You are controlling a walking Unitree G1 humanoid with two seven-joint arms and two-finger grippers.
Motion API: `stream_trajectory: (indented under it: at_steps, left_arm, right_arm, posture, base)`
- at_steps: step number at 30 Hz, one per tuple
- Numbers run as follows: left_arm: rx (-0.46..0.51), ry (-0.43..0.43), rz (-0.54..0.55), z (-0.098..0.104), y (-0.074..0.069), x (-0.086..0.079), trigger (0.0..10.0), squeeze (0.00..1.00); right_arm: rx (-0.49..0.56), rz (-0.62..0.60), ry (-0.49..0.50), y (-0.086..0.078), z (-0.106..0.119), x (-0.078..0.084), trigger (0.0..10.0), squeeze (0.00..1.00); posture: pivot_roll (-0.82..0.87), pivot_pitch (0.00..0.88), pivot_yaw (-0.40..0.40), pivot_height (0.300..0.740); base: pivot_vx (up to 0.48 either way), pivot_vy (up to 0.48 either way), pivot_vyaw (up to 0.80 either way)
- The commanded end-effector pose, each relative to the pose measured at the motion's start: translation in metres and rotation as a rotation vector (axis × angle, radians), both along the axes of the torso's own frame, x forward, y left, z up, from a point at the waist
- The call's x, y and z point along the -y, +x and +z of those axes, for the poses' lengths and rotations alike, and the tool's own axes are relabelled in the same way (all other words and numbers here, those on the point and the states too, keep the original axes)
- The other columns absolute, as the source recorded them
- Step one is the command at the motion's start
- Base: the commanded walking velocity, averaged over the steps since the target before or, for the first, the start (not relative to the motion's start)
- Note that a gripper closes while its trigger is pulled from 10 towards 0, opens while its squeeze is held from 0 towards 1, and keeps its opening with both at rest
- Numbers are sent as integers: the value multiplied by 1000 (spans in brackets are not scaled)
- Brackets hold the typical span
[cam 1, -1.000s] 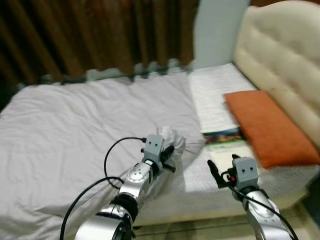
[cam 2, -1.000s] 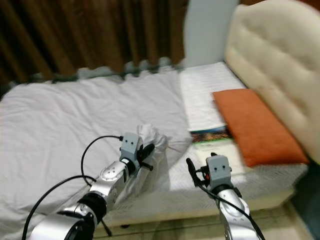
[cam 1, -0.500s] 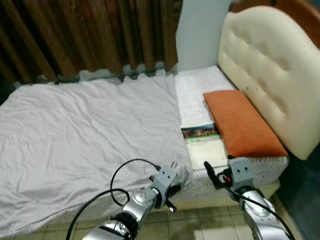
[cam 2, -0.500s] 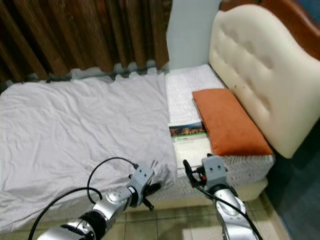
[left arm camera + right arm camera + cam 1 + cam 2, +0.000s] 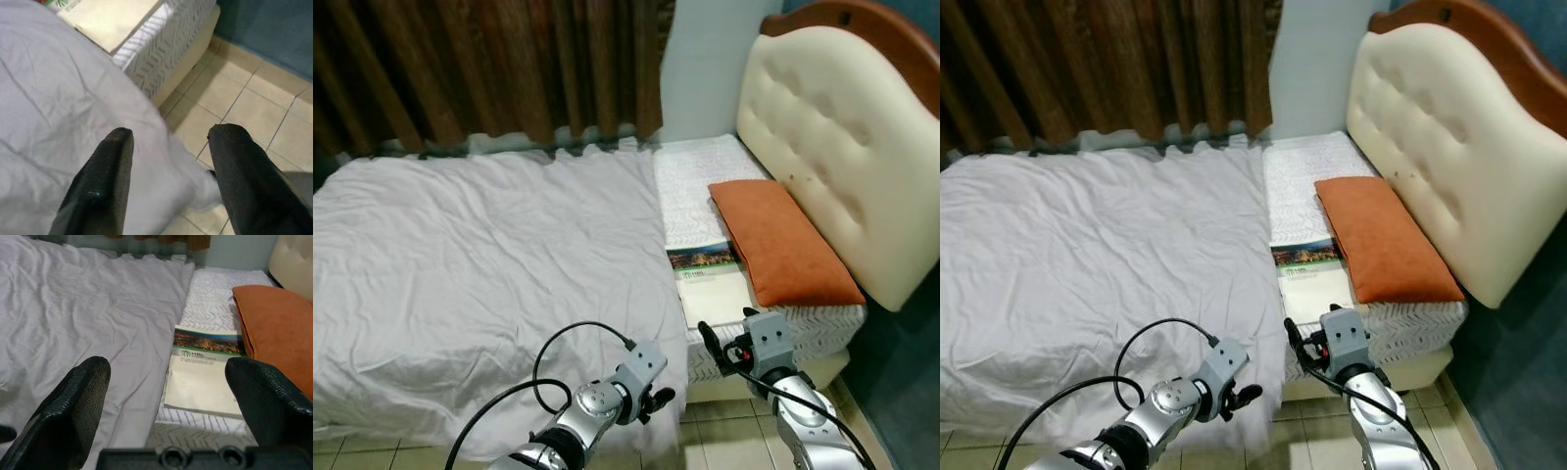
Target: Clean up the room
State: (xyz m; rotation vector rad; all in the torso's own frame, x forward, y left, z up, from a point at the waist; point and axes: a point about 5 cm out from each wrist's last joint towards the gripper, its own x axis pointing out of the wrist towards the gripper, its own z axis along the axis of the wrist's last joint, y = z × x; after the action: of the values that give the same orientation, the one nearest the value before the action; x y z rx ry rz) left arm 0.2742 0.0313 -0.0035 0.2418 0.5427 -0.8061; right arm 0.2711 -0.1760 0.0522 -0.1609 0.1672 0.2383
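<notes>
A pale grey sheet (image 5: 480, 255) lies spread over the bed, and its near corner hangs over the bed's edge toward the floor. My left gripper (image 5: 656, 398) is low at that hanging corner. It stands open in the left wrist view (image 5: 171, 133), with sheet and floor tiles beyond its fingers and nothing between them. My right gripper (image 5: 719, 347) is open at the bed's near right corner (image 5: 171, 372) and faces a book (image 5: 205, 369). The book (image 5: 710, 282) lies on the bare mattress (image 5: 695, 181) beside an orange pillow (image 5: 781, 240).
A cream tufted headboard (image 5: 842, 127) with a wooden rim stands to the right. Brown curtains (image 5: 480, 69) hang behind the bed. Beige floor tiles (image 5: 254, 93) run along the bed's near side, with a dark blue surface (image 5: 911, 382) at the far right.
One second ago my left gripper held a bunched corner of the sheet on the bed. It has let go and dropped to the bed's edge, and the sheet lies flat. The camera pulled back.
</notes>
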Motion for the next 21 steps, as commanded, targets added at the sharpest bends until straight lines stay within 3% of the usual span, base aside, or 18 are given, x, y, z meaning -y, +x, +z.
stream_trajectory:
  at_steps: [1,5,7,8,9,10,12,13,14,15,17,18,19,20,21]
  left_arm:
    - [62,-227,25,32,9,43,10000,1000]
    - [116,-287,63,45,21,38,10000,1000]
    - [278,-325,237,58,39,-11,10000,1000]
    - [278,-325,237,58,39,-11,10000,1000]
    - [342,-334,304,63,42,-32,10000,1000]
    - [473,-347,417,79,45,-60,10000,1000]
    - [575,-408,539,105,41,-87,10000,1000]
    - [575,-408,539,105,41,-87,10000,1000]
    - [621,-438,602,125,30,-100,10000,1000]
    - [621,-438,602,125,30,-100,10000,1000]
    - [611,-400,667,119,16,-112,10000,1000]
    - [547,-359,699,100,10,-118,10000,1000]
    - [547,-359,699,100,10,-118,10000,1000]
    - [510,-337,734,87,5,-123,10000,780]
    - [469,-344,722,78,2,-120,10000,0]
  right_arm:
    - [29,14,-4,5,5,-4,10000,0]
    - [46,8,-2,7,8,-4,10000,0]
    - [104,-26,32,8,19,-2,10000,0]
    - [104,-26,32,8,19,-2,10000,0]
    - [124,-39,47,9,23,-2,10000,0]
    - [146,-62,70,8,27,-1,10000,0]
    - [171,-98,102,5,32,4,10000,0]
    - [171,-98,102,5,32,4,10000,0]
    - [198,-160,140,2,37,13,10000,0]
    - [198,-160,140,2,37,13,10000,0]
    - [209,-212,164,-1,39,22,10000,0]
    - [199,-231,163,0,37,27,10000,0]
    - [199,-231,163,0,37,27,10000,0]
    - [186,-243,155,1,34,30,10000,0]
    - [160,-252,163,4,31,32,10000,0]
  posture:
    - [-176,49,70,740]
    - [-175,48,71,740]
    - [-144,36,81,740]
    - [-144,36,81,740]
    - [-139,36,80,740]
    - [-126,30,76,740]
    - [-106,25,68,740]
    - [-106,25,68,740]
    - [-42,11,40,740]
    - [-42,11,40,740]
    - [-22,0,26,740]
    - [-10,0,13,740]
    - [-10,0,13,740]
    - [5,0,0,740]
    - [10,0,-4,740]
  base:
    - [0,0,0]
    - [0,0,0]
    - [0,0,0]
    - [0,0,0]
    - [0,0,0]
    - [0,0,0]
    - [0,0,0]
    - [0,0,0]
    - [0,0,0]
    - [0,0,0]
    - [0,0,0]
    - [0,0,0]
    - [0,0,0]
    - [0,0,0]
    - [0,0,-775]
